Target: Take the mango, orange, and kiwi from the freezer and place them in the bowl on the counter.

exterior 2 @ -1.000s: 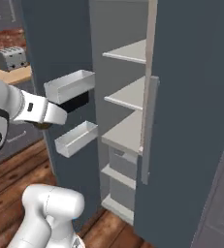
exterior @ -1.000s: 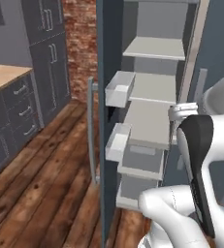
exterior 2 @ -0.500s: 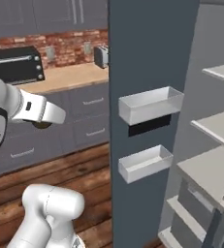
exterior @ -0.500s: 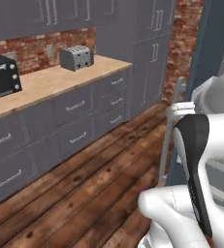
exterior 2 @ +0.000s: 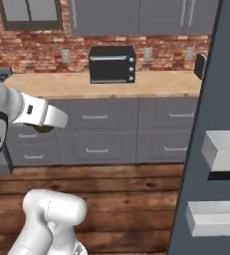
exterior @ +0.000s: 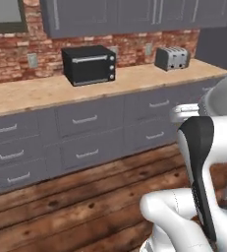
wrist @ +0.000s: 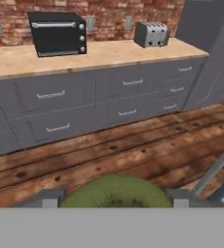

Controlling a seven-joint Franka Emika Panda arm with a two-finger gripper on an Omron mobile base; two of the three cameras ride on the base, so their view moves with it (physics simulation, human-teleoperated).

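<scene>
Round green fruit held in the tool

The tool (wrist: 114,199) has its two dark fingertips closed against a dull green, rounded kiwi (wrist: 116,193) between them. Ahead of the tool, beyond a plank floor (wrist: 133,150), runs the speckled tan stone desk (wrist: 104,53) over grey drawers.

We see the desk (exterior: 46,91), a pale tan stone-look top running along the brick wall over grey cabinet fronts with bar handles. A black toaster oven (exterior: 88,65) stands on it against the wall, and a silver toaster (exterior: 172,58) sits well apart from it toward the right end. In the right base view the same oven (exterior 2: 112,63) rests near the middle of the top. Below, the dark wooden plank floor (exterior: 75,197) stretches out in front of the cabinets.
</scene>
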